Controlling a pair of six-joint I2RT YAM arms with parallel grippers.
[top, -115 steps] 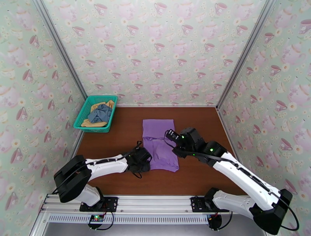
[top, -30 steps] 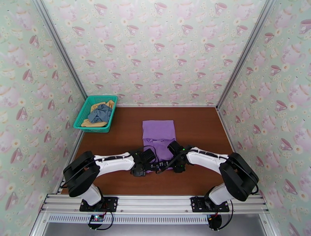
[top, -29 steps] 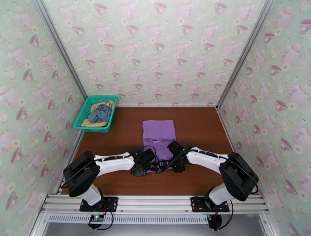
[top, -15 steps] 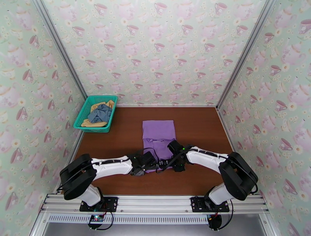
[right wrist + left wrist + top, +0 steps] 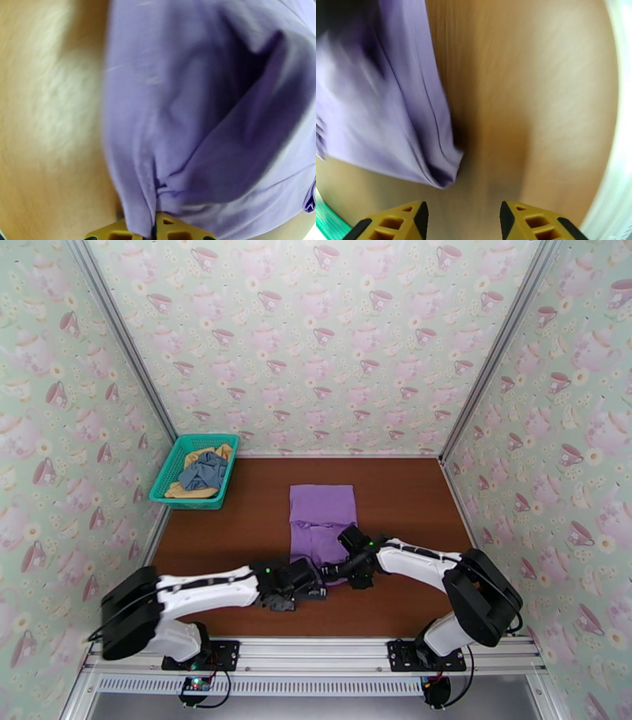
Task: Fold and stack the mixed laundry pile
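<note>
Purple T-shirt (image 5: 177, 98), blurred, is pinched by right fingers (image 5: 179, 232); left fingers (image 5: 399, 221) stand apart, off the cloth.

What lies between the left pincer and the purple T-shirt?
Nothing but bare table: the left wrist view shows the left pincer apart from the purple T-shirt.

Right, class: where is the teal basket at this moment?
In the top view the teal basket sits at the far left corner of the table, holding the grey-blue piece and mustard-yellow piece, left of the purple T-shirt.
</note>
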